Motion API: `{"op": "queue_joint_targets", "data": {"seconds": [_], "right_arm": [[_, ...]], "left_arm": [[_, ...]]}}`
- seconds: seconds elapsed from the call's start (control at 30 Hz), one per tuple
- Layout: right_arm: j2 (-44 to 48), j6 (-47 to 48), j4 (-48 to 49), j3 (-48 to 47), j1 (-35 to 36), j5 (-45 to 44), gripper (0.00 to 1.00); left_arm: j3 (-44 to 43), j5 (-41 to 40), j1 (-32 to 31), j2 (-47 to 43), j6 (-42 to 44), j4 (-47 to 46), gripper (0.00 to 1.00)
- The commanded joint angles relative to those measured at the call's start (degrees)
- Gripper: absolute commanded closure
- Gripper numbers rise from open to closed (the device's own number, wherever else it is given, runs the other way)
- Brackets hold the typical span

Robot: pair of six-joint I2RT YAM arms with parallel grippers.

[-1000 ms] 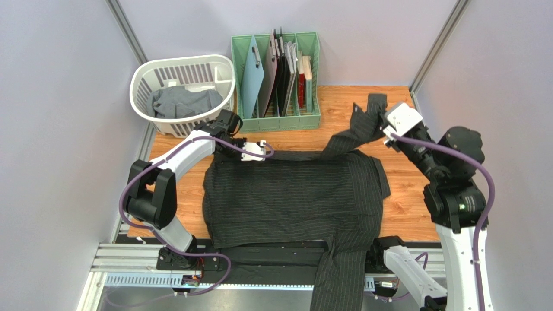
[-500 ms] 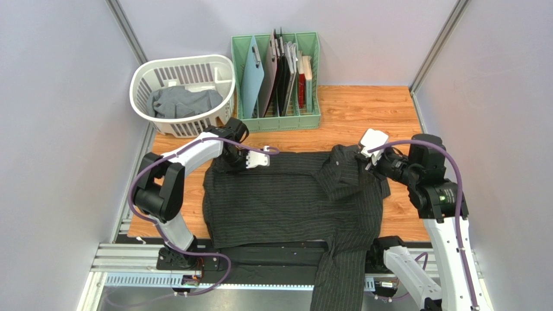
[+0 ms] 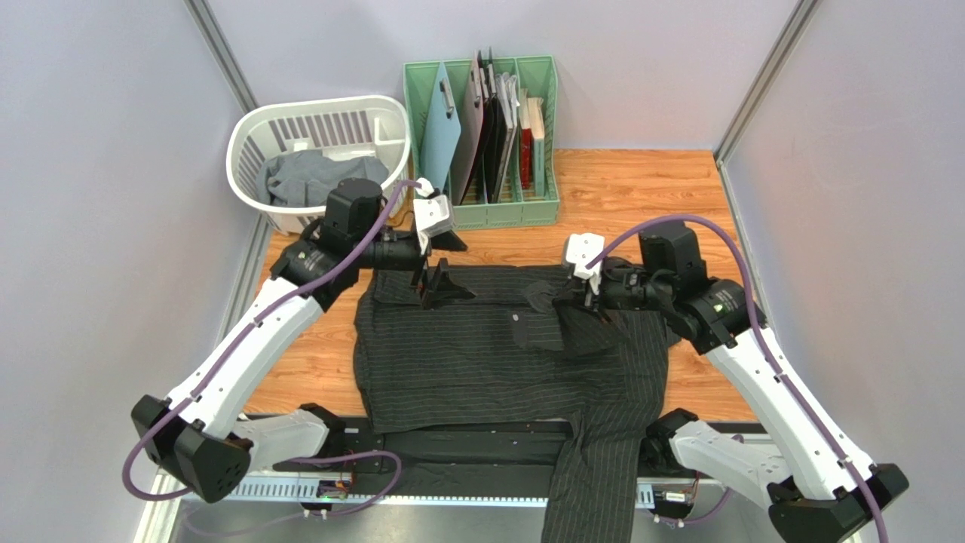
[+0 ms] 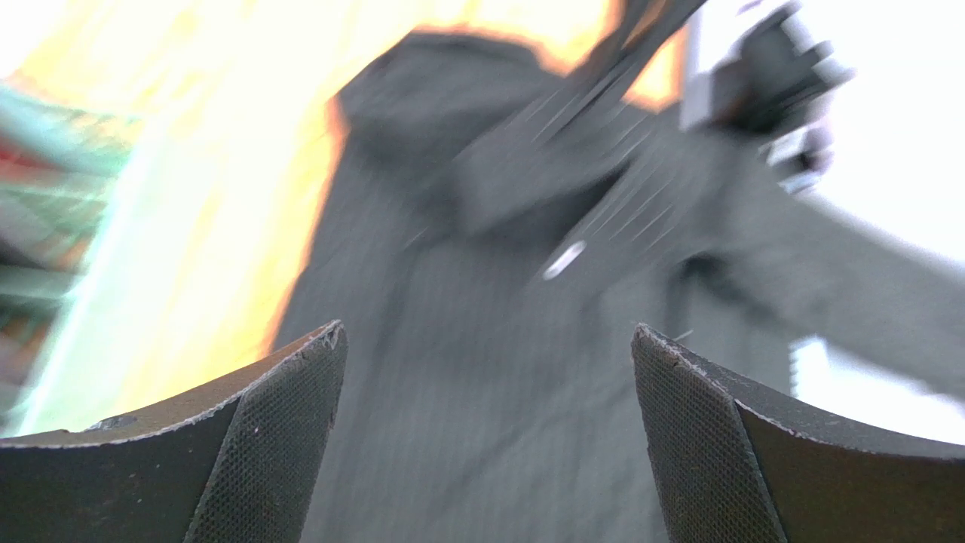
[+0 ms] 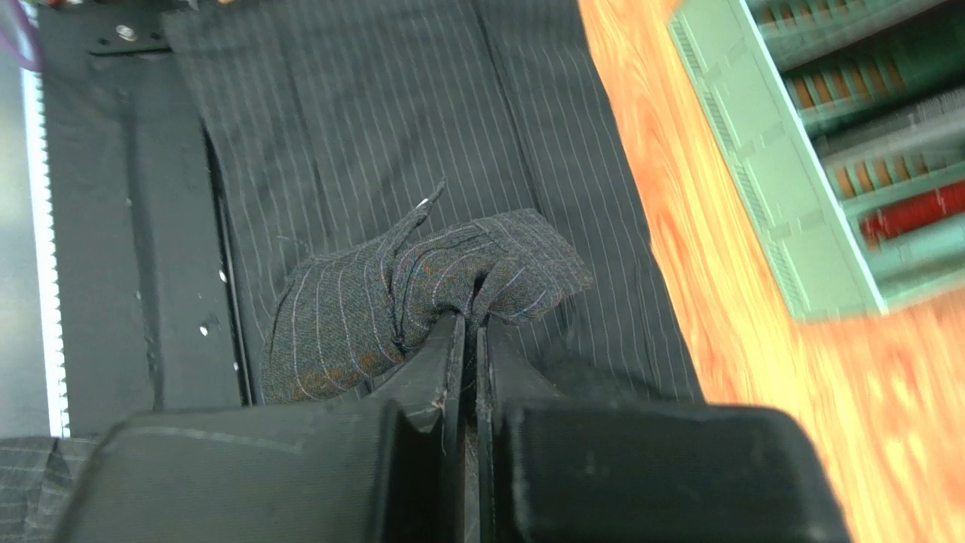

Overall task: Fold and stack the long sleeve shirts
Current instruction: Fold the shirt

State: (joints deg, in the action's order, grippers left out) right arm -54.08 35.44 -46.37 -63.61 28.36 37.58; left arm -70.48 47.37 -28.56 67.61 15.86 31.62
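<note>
The right gripper (image 5: pixel 467 328) is clamped tight on a bunch of sleeve (image 5: pixel 374 306), the pinstriped cloth puffing out just past its fingertips. It holds this bunch over the middle of the black shirt (image 3: pixel 498 351), above the body panel and not out to the side. That placement suits folding the sleeve inward across the torso, so the garment narrows to a neat rectangle before any further fold.

The left gripper (image 4: pixel 487 334) stands wide apart with nothing between its pads. It hangs above the far edge of the shirt, just left of the middle, clear of the cloth. Its wrist view is blurred, so finer detail there is lost. My reading is that this arm is moving in, open, to take hold of the held sleeve.

The black shirt lies spread flat on the table (image 3: pixel 634 181), between the two arms. Its other sleeve (image 3: pixel 589 487) trails off the near edge, so it is not yet folded in.

The grey shirt (image 3: pixel 312 175) sits crumpled in the basket (image 3: pixel 255 125) at the far left, beside the rack (image 3: pixel 419 113). It is untouched, so stacking is a long way off. Next, the held sleeve probably needs laying down straight and smooth, since a bunched cuff could leave a lump.
</note>
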Motion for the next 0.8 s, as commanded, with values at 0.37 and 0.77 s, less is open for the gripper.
{"op": "queue_joint_targets", "data": {"seconds": [0.37,0.77], "right_arm": [[-3.31,-6.52,12.62,-2.13,12.77,-4.01,1.00],[-3.66,-7.14,12.54,-2.57,14.44,-8.22,0.90]], "left_arm": [[11.76,6.68,-10.38,4.45,-27.98,-25.55,0.01],[11.85,11.95,-12.31,7.36,-28.88,-23.02,1.00]]}}
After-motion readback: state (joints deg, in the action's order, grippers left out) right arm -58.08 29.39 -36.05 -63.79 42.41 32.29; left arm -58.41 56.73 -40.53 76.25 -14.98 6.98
